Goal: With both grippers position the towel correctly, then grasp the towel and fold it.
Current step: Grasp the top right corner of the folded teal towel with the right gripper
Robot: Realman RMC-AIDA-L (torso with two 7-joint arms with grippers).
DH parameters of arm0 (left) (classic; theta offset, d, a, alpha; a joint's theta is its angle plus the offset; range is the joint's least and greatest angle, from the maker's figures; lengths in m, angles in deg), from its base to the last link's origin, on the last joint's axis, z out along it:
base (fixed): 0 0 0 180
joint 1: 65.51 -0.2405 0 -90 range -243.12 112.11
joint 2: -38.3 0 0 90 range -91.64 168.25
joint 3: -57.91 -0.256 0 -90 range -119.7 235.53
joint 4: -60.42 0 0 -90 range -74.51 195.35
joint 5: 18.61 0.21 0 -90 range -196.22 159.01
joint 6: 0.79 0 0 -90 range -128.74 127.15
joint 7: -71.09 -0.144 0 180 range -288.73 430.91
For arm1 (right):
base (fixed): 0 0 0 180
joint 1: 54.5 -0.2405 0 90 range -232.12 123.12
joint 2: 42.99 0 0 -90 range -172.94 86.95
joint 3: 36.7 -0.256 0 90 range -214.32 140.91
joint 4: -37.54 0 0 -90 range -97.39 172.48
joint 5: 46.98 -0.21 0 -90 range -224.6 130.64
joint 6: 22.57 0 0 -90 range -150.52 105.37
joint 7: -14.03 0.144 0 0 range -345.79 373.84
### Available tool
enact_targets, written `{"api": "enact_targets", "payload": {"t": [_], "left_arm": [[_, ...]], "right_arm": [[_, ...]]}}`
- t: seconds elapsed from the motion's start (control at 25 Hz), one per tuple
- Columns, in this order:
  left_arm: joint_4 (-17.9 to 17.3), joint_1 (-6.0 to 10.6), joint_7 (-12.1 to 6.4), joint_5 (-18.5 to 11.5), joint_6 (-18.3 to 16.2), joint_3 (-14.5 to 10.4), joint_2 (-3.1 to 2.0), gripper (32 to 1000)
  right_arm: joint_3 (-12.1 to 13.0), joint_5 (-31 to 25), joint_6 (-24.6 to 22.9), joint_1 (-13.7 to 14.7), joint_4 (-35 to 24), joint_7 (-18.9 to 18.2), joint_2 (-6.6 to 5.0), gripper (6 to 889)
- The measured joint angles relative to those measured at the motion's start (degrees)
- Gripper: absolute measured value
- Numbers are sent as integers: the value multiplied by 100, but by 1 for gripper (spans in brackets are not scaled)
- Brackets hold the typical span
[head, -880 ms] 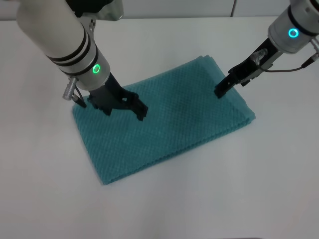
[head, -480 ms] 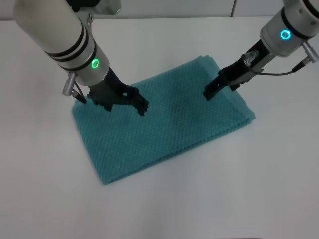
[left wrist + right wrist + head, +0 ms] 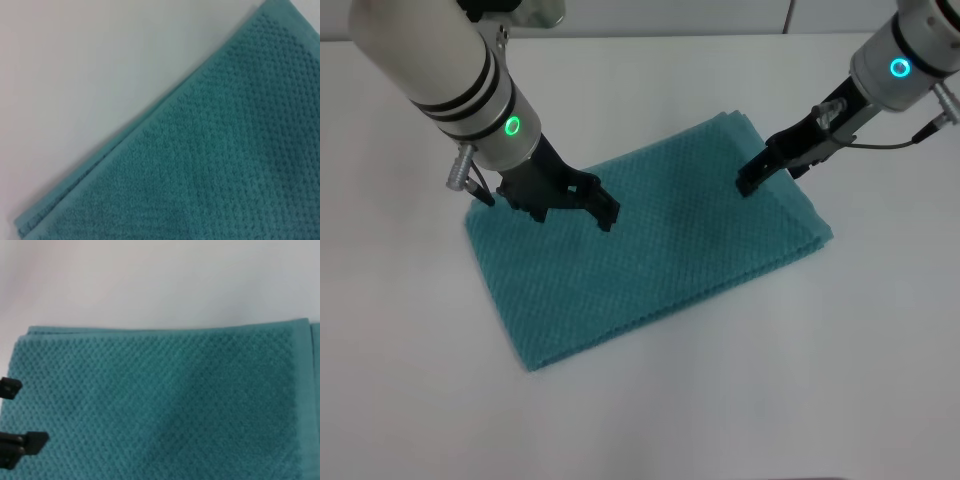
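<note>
The teal waffle-weave towel (image 3: 660,250) lies flat in layers, slanted across the white table. My left gripper (image 3: 606,213) hangs low over the towel's left half, near its far long edge, and is open with nothing between its fingers. It also shows in the right wrist view as the left gripper (image 3: 17,415), two black tips held apart over the cloth. My right gripper (image 3: 748,183) hovers over the towel's right half, pointing down toward the cloth. The left wrist view holds only the towel (image 3: 225,165), one layered edge and bare table. The right wrist view shows the towel (image 3: 165,415) with a hemmed end.
The white table (image 3: 770,380) surrounds the towel on all sides, with bare surface in front and to the right. A thin cable (image 3: 910,135) hangs off the right arm near its wrist.
The right gripper swung left over the towel, then drew back slightly to the right. The left gripper shifted a little toward the far side. The towel has not moved.
</note>
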Motion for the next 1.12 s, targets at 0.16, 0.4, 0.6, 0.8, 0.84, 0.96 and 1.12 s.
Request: {"api": "enact_targets", "payload": {"t": [0.16,0.4,0.6,0.8,0.84,0.96,1.12], "left_arm": [[-12,-3,-4,0,-3,-1,-3,898],[-19,0,-5,1,13,-17,-3,898],[-17,3,-9,0,40,-17,3,898],[-18,11,-13,1,55,-37,12,898],[-18,11,-13,0,58,-41,12,898],[-17,11,-13,1,64,-44,13,898],[-19,15,-20,0,67,-44,13,898]], "right_arm": [[36,49,179,139,7,-16,-63,856],[52,175,523,477,43,-71,-150,856],[51,179,907,570,405,-326,-166,853],[54,177,1227,607,539,-486,-102,851],[55,177,1305,610,571,-523,-77,851],[55,176,1520,613,684,-608,-37,851],[55,175,1687,686,798,-694,-20,850]]}}
